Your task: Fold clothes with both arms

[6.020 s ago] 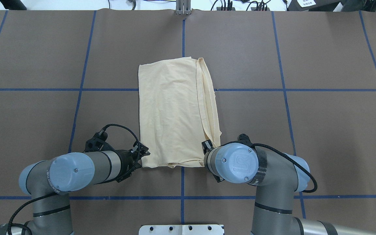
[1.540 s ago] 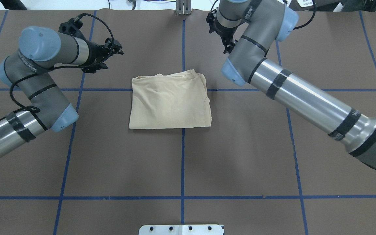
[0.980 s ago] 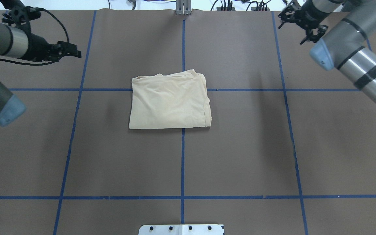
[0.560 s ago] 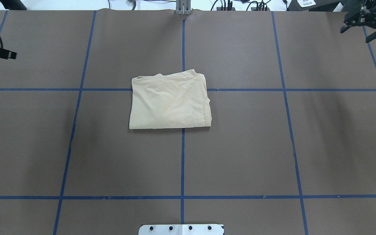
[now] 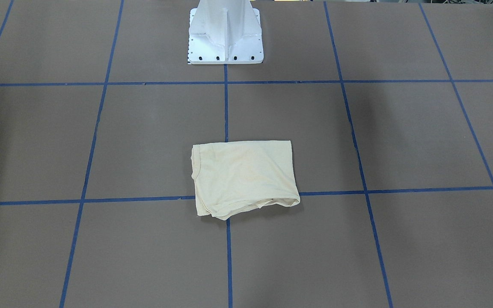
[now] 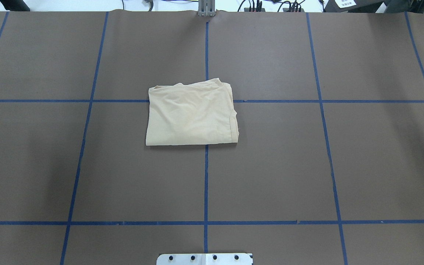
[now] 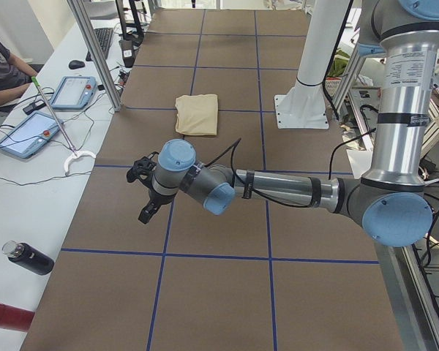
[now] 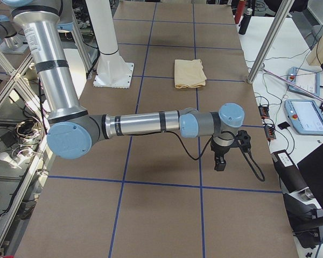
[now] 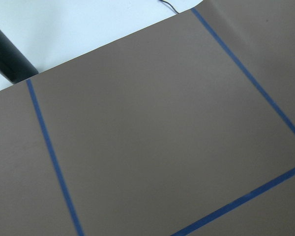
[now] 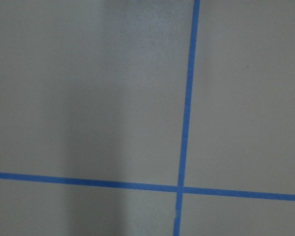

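The cream-yellow shirt (image 6: 191,114) lies folded into a compact rectangle at the table's middle, print hidden. It also shows in the front view (image 5: 244,175), the left view (image 7: 197,115) and the right view (image 8: 189,73). Both arms are out of the overhead and front views. My left gripper (image 7: 146,199) hangs above the table's left end, far from the shirt. My right gripper (image 8: 220,160) hangs above the table's right end, also far from it. Neither holds cloth; both are fully open. The wrist views show brown table and blue tape, the left one also a white bench and a black object past the table edge.
The white pedestal base (image 5: 225,38) stands at the robot's side of the table. Teach pendants (image 7: 73,91) (image 8: 307,115), a black bottle (image 7: 29,257) and a seated operator (image 7: 0,66) are on side benches past the table ends. Blue tape lines grid the brown surface.
Six seconds ago both grippers were at the long shirt's near corners. The shirt is now folded shorter and lies still. Both arms swung outward and left the overhead view.
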{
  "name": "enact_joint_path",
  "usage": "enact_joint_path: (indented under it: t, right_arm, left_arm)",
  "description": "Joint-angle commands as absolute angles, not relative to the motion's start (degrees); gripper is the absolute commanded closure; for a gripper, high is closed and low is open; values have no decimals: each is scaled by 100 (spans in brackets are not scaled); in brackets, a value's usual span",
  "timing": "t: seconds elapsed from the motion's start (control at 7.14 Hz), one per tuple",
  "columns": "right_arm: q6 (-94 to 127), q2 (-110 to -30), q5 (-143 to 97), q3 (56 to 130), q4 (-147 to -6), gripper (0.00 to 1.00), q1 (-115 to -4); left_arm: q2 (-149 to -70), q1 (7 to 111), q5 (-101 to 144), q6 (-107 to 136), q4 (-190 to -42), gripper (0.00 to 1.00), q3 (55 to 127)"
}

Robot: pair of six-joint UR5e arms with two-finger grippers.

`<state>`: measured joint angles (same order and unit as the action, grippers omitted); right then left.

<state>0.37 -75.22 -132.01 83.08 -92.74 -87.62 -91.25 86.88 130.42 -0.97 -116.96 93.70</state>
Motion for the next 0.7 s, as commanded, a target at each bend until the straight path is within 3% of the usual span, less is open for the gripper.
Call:
enact_joint_path:
  t: [0.0,0.28,0.56]
  right_arm:
    - [-317,-7698,-13157,8437,-9686,0,-8851]
    - [-343,-8066,-13131,8603,-9616,0,-8868]
    - [-282,-8314,-13131,8814,-9615,0,-8868]
  left_arm:
    - [-8904,8833,13060,-255,-10753,0,9736]
    - [-8512,8851,13069,-202,-10231,0,10412]
    - [-8412,8842,13069,-193,-10248,0,10581]
